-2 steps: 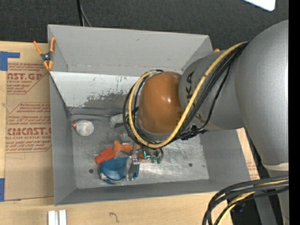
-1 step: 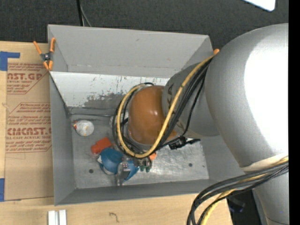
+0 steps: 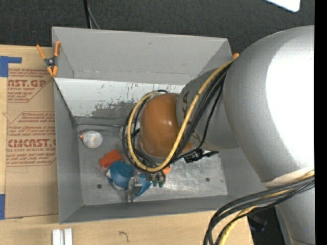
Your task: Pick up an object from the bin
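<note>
Gripper sits low right by the blue round thing beside an orange piece; can't tell if it's open or closed. Might just shove it aside.

One camera looks down into the grey bin from above, a little from one side and near; the arm enters right of the jaws.

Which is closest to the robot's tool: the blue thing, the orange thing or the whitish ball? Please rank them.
1. Blue round thing, just left of the tool.
2. Orange piece, up-left of the blue one.
3. Whitish ball, farthest, upper left.
</note>
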`<act>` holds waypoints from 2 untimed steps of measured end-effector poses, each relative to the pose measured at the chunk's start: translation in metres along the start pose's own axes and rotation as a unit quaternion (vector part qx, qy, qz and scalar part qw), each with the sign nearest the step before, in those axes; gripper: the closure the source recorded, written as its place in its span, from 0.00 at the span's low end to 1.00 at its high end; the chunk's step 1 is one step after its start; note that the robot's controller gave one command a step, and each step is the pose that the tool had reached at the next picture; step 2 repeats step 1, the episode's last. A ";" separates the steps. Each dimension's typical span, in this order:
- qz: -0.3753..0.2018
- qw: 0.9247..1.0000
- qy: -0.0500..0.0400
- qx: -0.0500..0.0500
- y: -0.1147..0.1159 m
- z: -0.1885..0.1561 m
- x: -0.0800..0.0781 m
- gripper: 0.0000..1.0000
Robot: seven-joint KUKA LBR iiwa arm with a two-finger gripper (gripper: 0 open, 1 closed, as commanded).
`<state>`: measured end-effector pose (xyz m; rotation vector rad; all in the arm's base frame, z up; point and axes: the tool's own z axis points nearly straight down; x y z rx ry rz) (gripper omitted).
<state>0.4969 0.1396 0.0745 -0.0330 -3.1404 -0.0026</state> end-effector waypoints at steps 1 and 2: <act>0.017 1.000 -0.003 0.000 -0.004 -0.188 -0.005 1.00; 0.017 1.000 -0.003 0.000 -0.004 -0.188 -0.005 1.00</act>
